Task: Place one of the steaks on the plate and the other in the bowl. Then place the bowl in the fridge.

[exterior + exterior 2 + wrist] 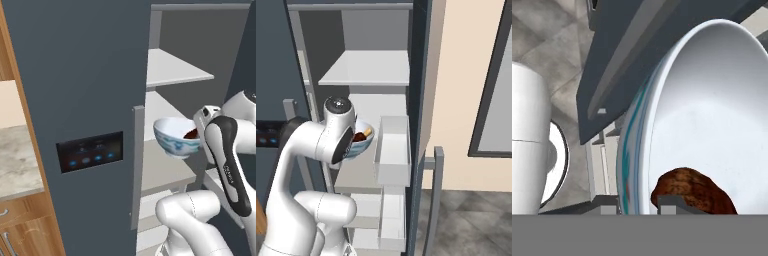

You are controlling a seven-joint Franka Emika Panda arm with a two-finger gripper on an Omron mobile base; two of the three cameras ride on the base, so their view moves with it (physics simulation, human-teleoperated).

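Closest to the hand camera, the dark reddish-brown steak (694, 192) lies low inside the white bowl (712, 110), right above the two dark fingertips (674, 206); one tip sits inside the bowl wall and the other outside it, so the gripper (639, 207) is pinching the bowl's rim. That view also brings out the blue-green pattern on the bowl's outer wall and a slanted dark fridge door edge beside it. From the left base view, the bowl (172, 136) hangs tilted in front of the open compartment of the fridge (85, 90), above a pale shelf (167, 167), with the steak (191, 134) peeking over its rim next to the gripper (202, 131). This view also shows the closed left door's black panel (90, 151) with small blue lights; no writing on it can be read. Seen from the right base view, the arm covers much of the bowl (362, 141), yet the steak (361, 135) shows with a pale bone end, and a white door bin (392, 150) hangs on the opened right door just beside it.
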